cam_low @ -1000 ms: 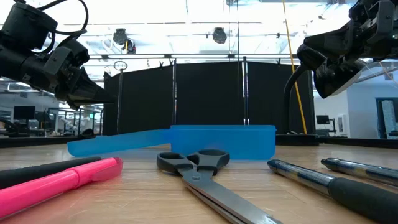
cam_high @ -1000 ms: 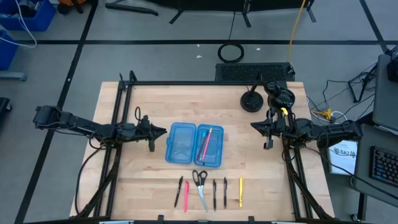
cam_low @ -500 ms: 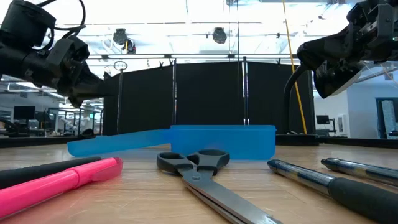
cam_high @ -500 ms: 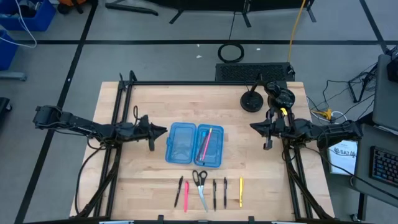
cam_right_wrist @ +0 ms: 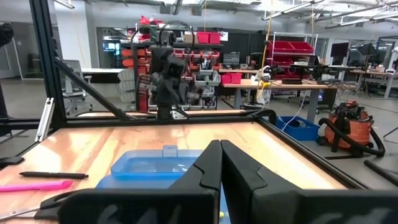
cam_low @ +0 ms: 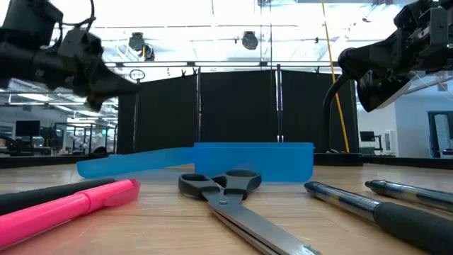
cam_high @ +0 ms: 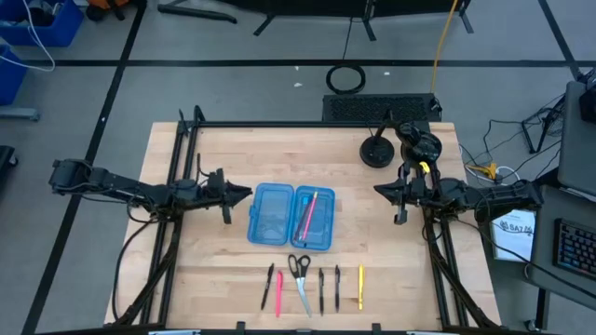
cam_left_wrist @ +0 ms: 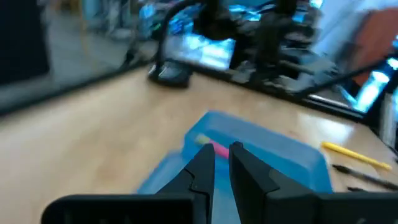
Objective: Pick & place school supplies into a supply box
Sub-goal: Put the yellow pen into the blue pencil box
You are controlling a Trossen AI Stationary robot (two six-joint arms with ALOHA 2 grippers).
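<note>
Open translucent blue plastic pencil case (cam_high: 291,216) lying mid-table between two raised arms.

A pink pen (cam_high: 306,215) is seen in its right half. Black-handled silver scissors (cam_high: 300,275) and thin pens are lined up along the near edge. The left gripper (cam_high: 244,194) is held above the table left of the case, fingers narrowly parted, empty; the right gripper (cam_high: 384,190) is closed, empty, well right.

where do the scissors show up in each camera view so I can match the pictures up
High view: scissors in the row of supplies at the table's near edge, below the blue case.
Low view: scissors front and centre, handles toward the case.
Left wrist view: too blurred to tell.
Right wrist view: only a handle and blade at the lower left edge, near the case.
Shared landmark: the blue case.
</note>
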